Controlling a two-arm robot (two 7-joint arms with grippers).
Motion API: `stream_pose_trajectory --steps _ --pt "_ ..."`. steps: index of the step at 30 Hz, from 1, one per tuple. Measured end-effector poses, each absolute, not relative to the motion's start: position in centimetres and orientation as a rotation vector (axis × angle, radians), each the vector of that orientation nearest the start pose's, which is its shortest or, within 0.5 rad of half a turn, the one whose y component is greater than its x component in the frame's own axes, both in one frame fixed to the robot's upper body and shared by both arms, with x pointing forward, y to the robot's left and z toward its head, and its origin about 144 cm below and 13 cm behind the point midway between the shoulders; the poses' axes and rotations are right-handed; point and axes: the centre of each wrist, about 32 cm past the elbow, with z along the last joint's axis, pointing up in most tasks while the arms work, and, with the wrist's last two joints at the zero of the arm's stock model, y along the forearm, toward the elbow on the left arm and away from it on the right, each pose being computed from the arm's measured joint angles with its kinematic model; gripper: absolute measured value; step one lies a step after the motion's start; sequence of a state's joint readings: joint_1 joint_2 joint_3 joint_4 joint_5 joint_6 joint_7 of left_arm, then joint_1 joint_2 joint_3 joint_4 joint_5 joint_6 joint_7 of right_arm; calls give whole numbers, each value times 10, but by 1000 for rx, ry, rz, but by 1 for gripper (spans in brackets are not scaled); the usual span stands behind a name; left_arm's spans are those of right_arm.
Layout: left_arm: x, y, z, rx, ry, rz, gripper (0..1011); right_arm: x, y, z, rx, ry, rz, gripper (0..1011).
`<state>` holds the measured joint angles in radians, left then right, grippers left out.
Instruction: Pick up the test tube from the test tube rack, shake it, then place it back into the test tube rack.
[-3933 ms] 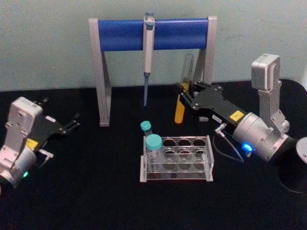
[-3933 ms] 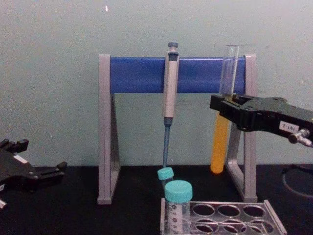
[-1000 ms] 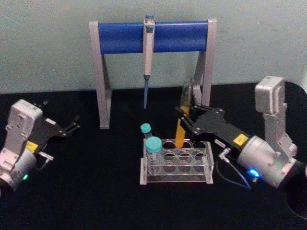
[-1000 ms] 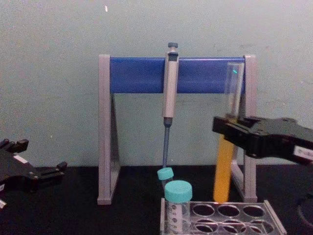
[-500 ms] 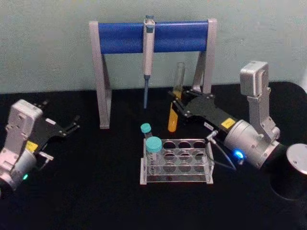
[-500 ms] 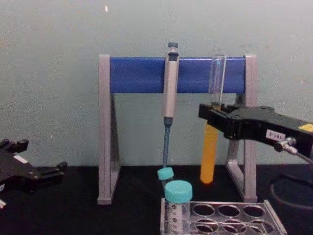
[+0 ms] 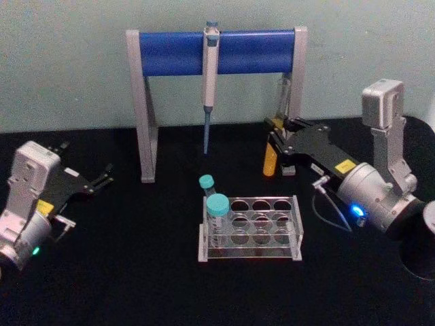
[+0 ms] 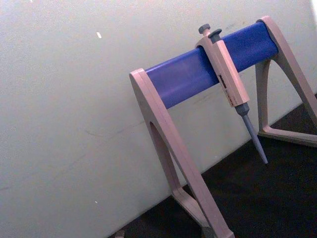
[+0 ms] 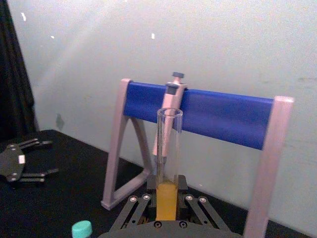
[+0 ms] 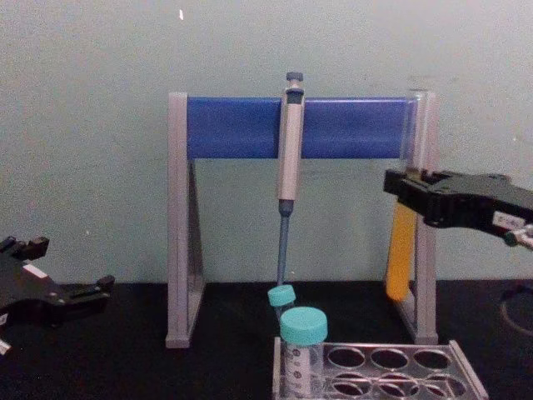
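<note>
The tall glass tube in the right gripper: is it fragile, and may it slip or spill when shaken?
The test tube looks like thin clear glass, so probably fragile if squeezed hard. Its top is open above orange liquid, so hard shaking could spill. The right gripper clamps smooth round glass, which might slip.

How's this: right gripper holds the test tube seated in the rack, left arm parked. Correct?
The right gripper holds the test tube aloft, clear of the test tube rack, by the pipette stand; chest view shows it. Left gripper parked at left.
</note>
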<state>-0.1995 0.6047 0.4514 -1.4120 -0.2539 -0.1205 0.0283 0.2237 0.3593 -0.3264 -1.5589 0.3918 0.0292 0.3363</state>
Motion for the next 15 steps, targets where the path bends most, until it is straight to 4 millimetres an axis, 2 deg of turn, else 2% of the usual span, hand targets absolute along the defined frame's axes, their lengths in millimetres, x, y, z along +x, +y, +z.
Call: stream_pose_trajectory --steps 6,15 --pt "489 310 1140 304 -285 1248 1001 498 -246 1198 21 -60 -965 226" --pt "489 310 1140 305 -285 1248 1001 474 -259 1200 -10 -58 -979 225"
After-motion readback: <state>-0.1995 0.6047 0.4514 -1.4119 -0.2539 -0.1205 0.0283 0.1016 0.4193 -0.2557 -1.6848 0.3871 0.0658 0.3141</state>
